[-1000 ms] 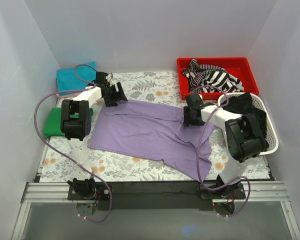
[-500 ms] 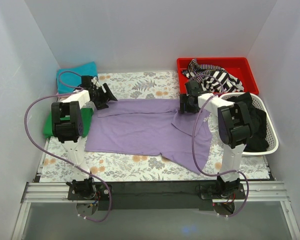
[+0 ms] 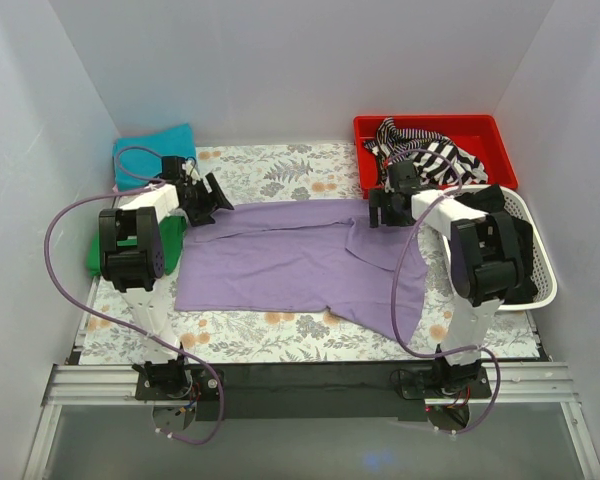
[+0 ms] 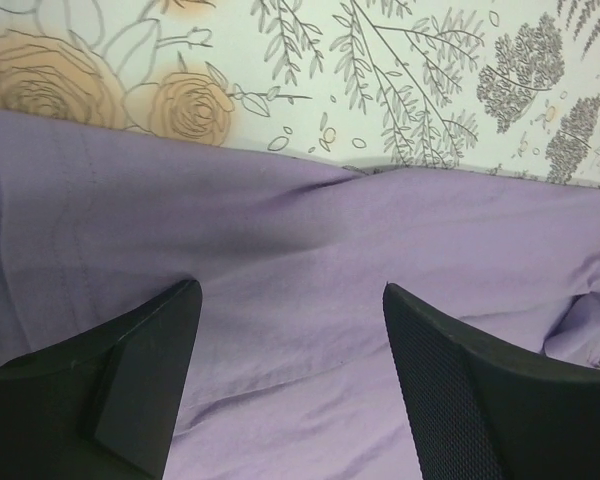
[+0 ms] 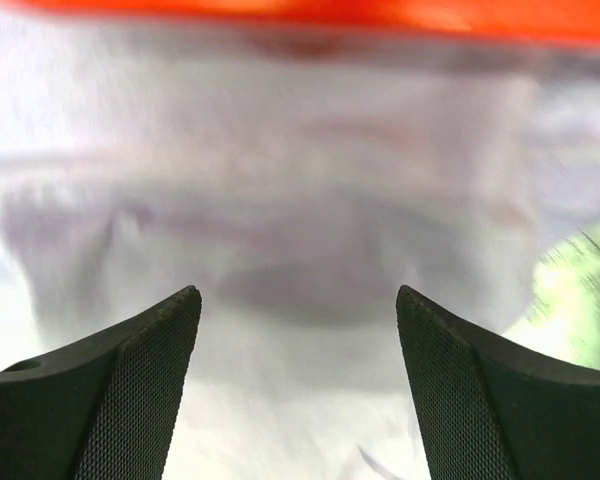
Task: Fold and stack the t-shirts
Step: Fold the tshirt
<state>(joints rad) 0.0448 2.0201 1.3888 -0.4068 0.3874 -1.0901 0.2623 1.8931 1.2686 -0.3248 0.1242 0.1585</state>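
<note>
The left gripper (image 4: 290,292) hangs wide over the shirt's (image 3: 290,260) far-left corner. The right gripper (image 5: 295,300) has just let go and lifted, jaws wide and empty. The shirt now lies flatter mid-table (image 3: 280,165), probably ready for folding.

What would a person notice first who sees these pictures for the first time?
A lavender-purple t-shirt lies spread across the middle of the floral table. The left end effector and the right end effector, both open, stand at its far edge. At the far right, a red tray holds a black-and-white striped garment.
</note>
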